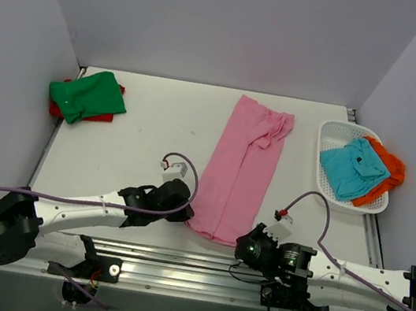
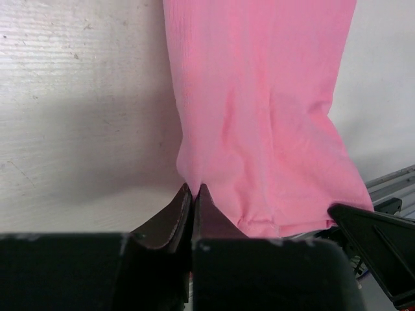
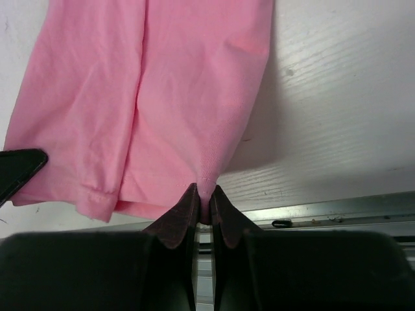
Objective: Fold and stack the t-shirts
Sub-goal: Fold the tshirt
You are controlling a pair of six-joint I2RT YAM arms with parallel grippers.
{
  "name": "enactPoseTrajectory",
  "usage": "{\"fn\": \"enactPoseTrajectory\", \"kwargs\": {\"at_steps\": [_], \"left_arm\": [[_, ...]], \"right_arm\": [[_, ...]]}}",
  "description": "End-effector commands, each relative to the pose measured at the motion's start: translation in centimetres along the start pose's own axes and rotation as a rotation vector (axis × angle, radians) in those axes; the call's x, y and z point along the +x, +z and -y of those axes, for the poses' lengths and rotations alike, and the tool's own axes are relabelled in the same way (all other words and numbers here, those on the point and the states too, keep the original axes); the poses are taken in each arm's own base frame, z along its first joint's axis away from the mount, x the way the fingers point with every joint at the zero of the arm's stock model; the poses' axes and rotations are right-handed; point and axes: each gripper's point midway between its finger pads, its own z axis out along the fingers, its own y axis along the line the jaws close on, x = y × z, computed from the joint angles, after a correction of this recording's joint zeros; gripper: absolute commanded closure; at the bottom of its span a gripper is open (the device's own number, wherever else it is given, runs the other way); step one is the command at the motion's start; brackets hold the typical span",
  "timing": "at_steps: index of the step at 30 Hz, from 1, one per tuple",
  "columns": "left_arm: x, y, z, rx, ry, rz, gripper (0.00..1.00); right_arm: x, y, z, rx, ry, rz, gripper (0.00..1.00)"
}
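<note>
A pink t-shirt (image 1: 240, 165) lies folded lengthwise into a long strip down the middle of the table. My left gripper (image 1: 184, 199) is shut on its near left corner, the cloth (image 2: 259, 116) pinched between the fingertips. At the near right corner my right gripper (image 1: 245, 245) is shut on the hem, with pink cloth (image 3: 181, 97) bunched between its pads. A green t-shirt (image 1: 88, 95) lies folded on a red one (image 1: 103, 116) at the far left. Teal (image 1: 352, 168) and orange (image 1: 385, 173) t-shirts sit crumpled in the basket.
A white mesh basket (image 1: 332, 132) stands at the far right. Grey walls close in the table on three sides. A metal rail (image 1: 173, 265) runs along the near edge between the arm bases.
</note>
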Motion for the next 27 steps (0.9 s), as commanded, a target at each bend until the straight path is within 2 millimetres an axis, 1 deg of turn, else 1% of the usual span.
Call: {"fn": "enactPoseTrajectory", "kwargs": {"at_steps": [1,3,4,7,8,9,10,11,12,13,14,17,18,19,20,21,22,23,24,25,26,27], "left_arm": [[-2.2,-0.7,1.5,0.005,-0.007,0.061,0.98],[-2.5,0.0,1.8,-0.005,0.011,0.061,0.98],[-3.4,0.0,3.0,0.015,0.017,0.075,0.98],[-4.4,1.1,4.0,0.003,0.031,0.082,0.98],[-5.4,1.1,5.1,0.020,0.031,0.100,0.98],[-5.5,1.7,5.3,0.012,0.034,0.096,0.98],[-6.3,1.9,5.5,0.017,0.028,0.107,0.98],[-7.3,1.9,6.5,0.038,0.031,0.122,0.98],[-7.6,2.4,6.7,0.035,0.029,0.118,0.98],[-8.4,2.6,6.8,0.035,0.021,0.129,0.98],[-9.3,2.7,7.4,0.043,0.027,0.142,0.98],[-11.6,2.8,7.8,0.045,0.019,0.172,0.98],[-12.5,2.7,8.2,0.044,0.013,0.183,0.98],[-13.4,2.8,7.9,0.035,0.003,0.192,0.98],[-13.8,3.0,8.0,0.036,0.001,0.193,0.98],[-14.2,3.1,8.0,0.037,-0.004,0.198,0.98],[-14.8,3.0,8.4,0.044,-0.006,0.207,0.98],[-15.3,3.5,8.3,0.042,-0.011,0.211,0.98],[-15.6,3.7,8.4,0.043,-0.012,0.215,0.98],[-16.1,3.7,8.8,0.050,-0.013,0.221,0.98],[-16.2,4.4,8.4,0.037,-0.013,0.212,0.98],[-16.4,4.7,8.5,0.038,-0.015,0.209,0.98]], "right_arm": [[-2.8,-0.8,0.8,0.044,-0.010,0.111,1.00],[-3.8,-0.9,0.5,0.048,-0.013,0.158,1.00],[-4.2,-1.1,-0.1,0.048,-0.011,0.175,1.00],[-5.6,-1.4,-0.9,0.060,-0.030,0.244,1.00],[-6.1,-1.8,-1.7,0.051,-0.022,0.260,1.00],[-6.5,-2.0,-2.1,0.050,-0.023,0.278,1.00],[-7.2,-2.0,-2.4,0.051,-0.025,0.313,1.00],[-7.6,-2.1,-2.4,0.058,-0.033,0.331,1.00],[-8.1,-2.3,-3.0,0.052,-0.022,0.346,1.00],[-8.6,-2.4,-3.3,0.050,-0.024,0.370,1.00],[-8.8,-2.4,-3.4,0.057,-0.035,0.383,1.00],[-10.3,-2.6,-4.1,0.072,-0.039,0.441,1.00],[-11.0,-2.4,-3.8,0.096,-0.042,0.461,1.00],[-11.5,-2.4,-4.0,0.111,-0.048,0.474,1.00],[-12.1,-2.3,-4.3,0.115,-0.044,0.486,1.00],[-12.6,-2.1,-4.2,0.138,-0.078,0.493,1.00],[-13.5,-1.9,-4.0,0.166,-0.067,0.509,1.00],[-14.1,-1.7,-4.4,0.161,-0.056,0.520,1.00],[-14.6,-1.6,-4.3,0.179,-0.086,0.528,1.00],[-15.5,-1.4,-3.9,0.201,-0.074,0.545,1.00],[-16.0,-1.2,-4.4,0.187,-0.057,0.555,1.00],[-16.4,-0.9,-4.4,0.190,-0.062,0.557,1.00]]}}
